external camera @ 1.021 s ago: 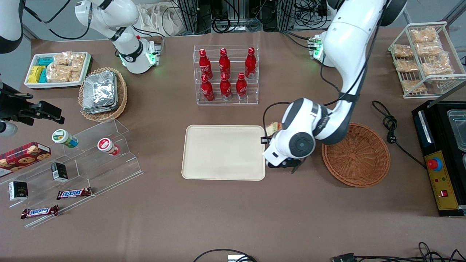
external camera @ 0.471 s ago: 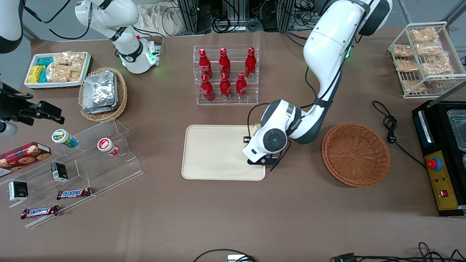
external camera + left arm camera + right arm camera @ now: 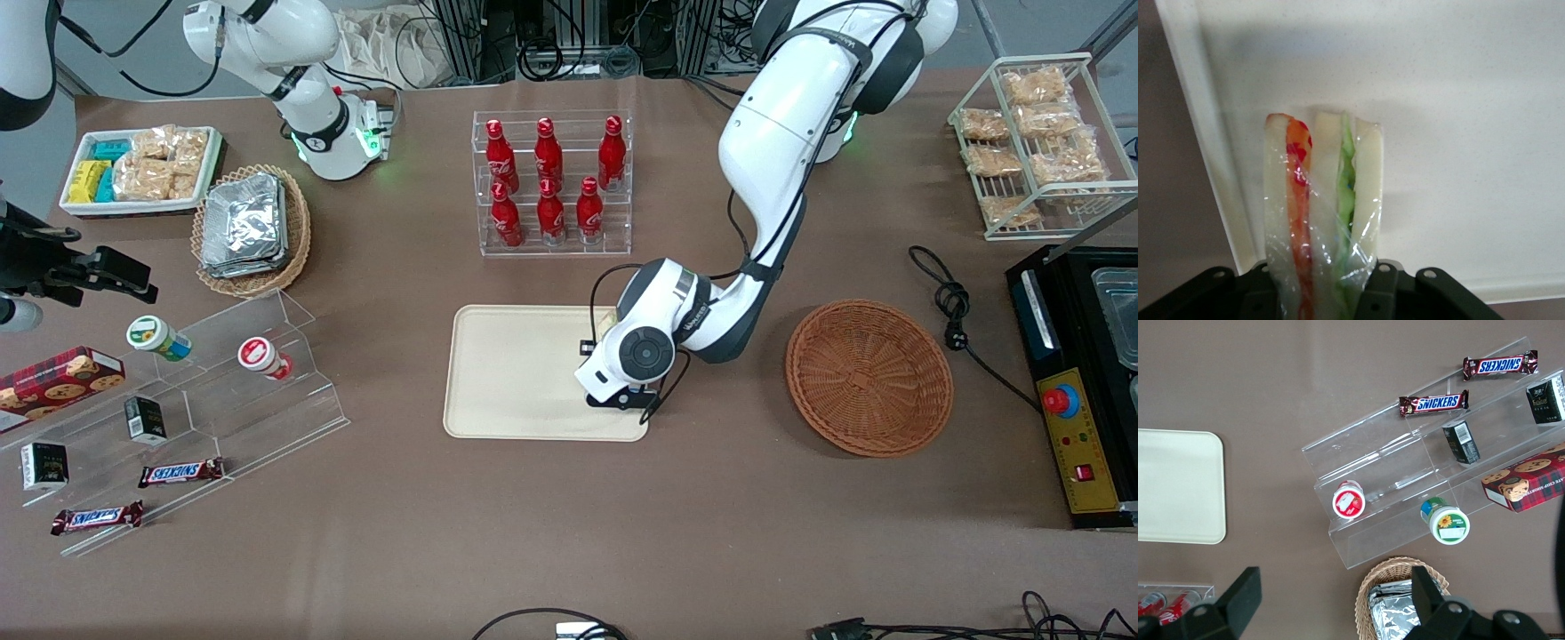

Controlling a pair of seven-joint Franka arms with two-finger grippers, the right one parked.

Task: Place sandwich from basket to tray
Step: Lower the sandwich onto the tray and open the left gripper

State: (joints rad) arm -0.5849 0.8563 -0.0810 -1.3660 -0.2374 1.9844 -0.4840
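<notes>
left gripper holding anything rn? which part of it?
Yes. The gripper is shut on the plastic-wrapped sandwich, pinching one end across the bread slices, with the cut edge showing the fillings free. It hangs over the tray, near its rim.

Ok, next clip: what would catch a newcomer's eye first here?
The left arm's gripper hangs over the cream tray, at its end nearest the basket, shut on a plastic-wrapped sandwich with red and green filling. Next, the round wicker basket beside the tray, and the rack of red bottles farther from the camera.
</notes>
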